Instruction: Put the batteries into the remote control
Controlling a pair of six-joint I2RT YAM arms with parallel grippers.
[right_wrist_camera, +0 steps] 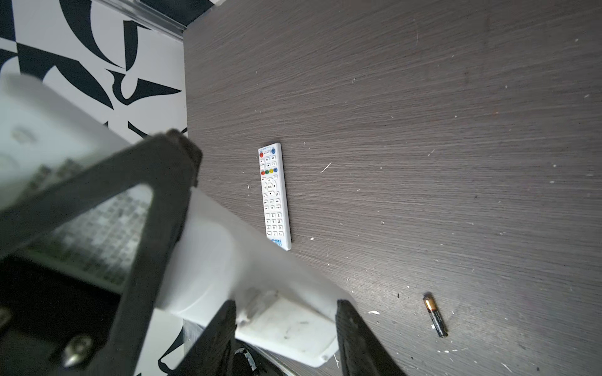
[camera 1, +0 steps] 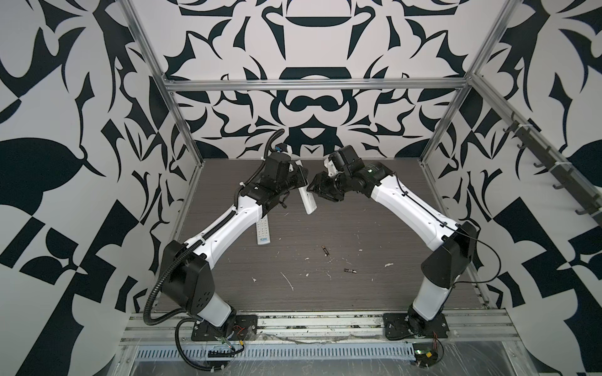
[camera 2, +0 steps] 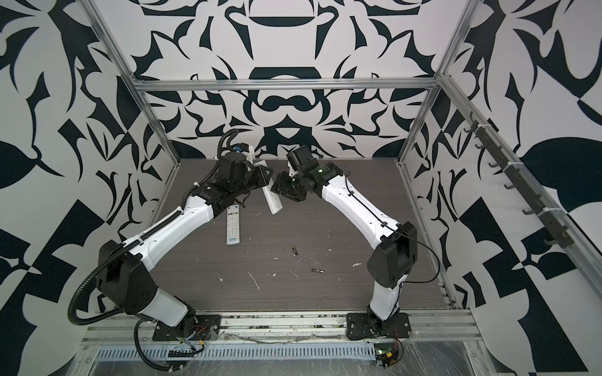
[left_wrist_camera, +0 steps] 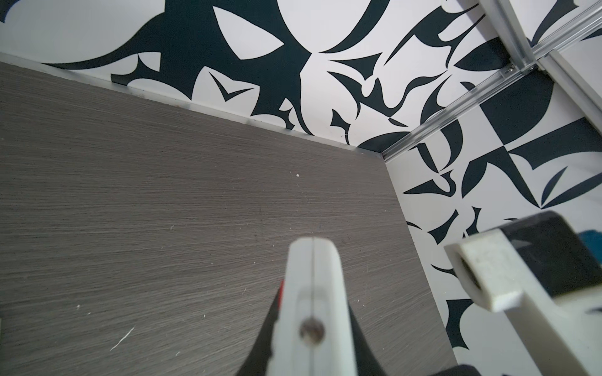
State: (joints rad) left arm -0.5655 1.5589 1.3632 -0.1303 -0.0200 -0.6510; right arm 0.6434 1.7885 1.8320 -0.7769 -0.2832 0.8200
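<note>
Your left gripper pinches raised remote; right gripper straddles its near end, not gripping. Likely opening step; next, slide battery cover off steadily.

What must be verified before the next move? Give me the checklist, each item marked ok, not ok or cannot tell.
1. Hold on the held remote: the left end effector is shut on it, clear of the table: ok.
2. Grip of the right end effector: its jaws straddle that remote's free end; not clamped: not ok.
3. Battery compartment exposed: cannot tell.
4. Batteries located: the farther battery and the nearer battery lie loose on the table: ok.
5. Clutter: the second remote lies face up on the table, apart from both end effectors: ok.
</note>
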